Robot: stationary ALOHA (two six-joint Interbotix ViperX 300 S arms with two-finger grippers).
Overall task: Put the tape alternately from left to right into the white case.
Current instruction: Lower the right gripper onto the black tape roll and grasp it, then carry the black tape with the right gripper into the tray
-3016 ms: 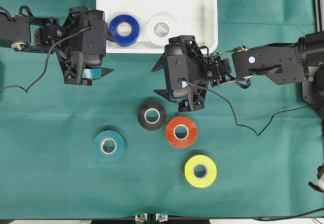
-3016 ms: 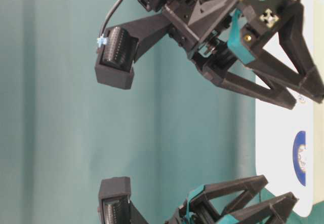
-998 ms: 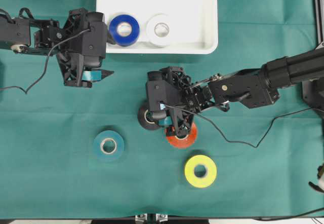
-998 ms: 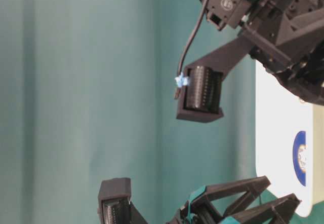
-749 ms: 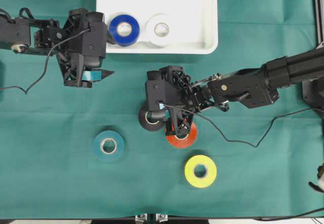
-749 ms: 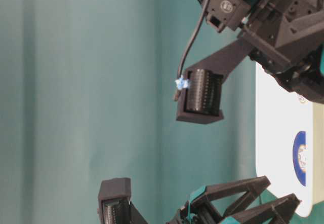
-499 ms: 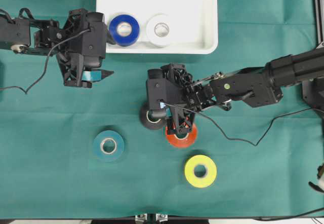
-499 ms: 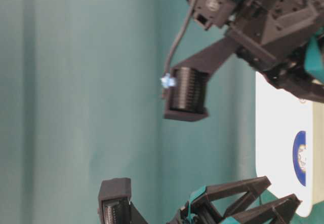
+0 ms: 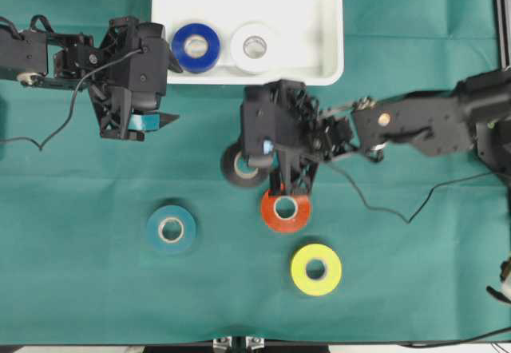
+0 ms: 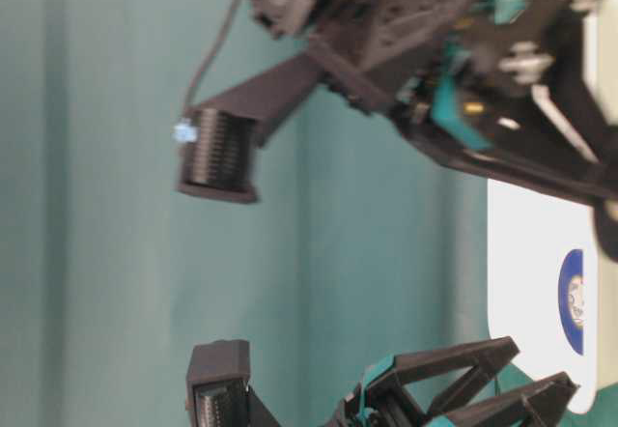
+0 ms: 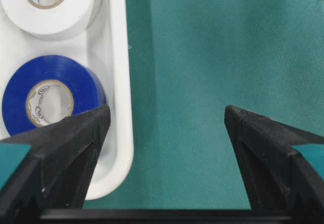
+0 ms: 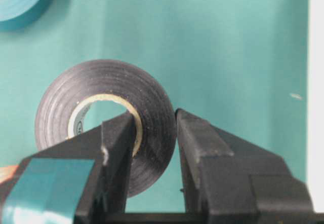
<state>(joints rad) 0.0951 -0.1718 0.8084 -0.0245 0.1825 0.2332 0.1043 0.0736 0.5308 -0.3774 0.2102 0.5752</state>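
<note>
While the matte black roll (image 12: 106,127) sits centre frame, the right claw (image 12: 156,133) pinches its wall, seemingly lifted. Left claw (image 11: 164,127) stands spread beside the glossy white case (image 11: 119,82).

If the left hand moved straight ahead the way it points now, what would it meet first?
Probably only bare green cloth; the white case with the blue roll lies off to one side of its line.

The desk is covered edge to edge by a green cloth (image 9: 415,289) that is marked by faint fold lines, while a strip of metal framing (image 9: 501,17) is seen along its right edge and small metal fittings (image 9: 235,343) at the bottom edge.
</note>
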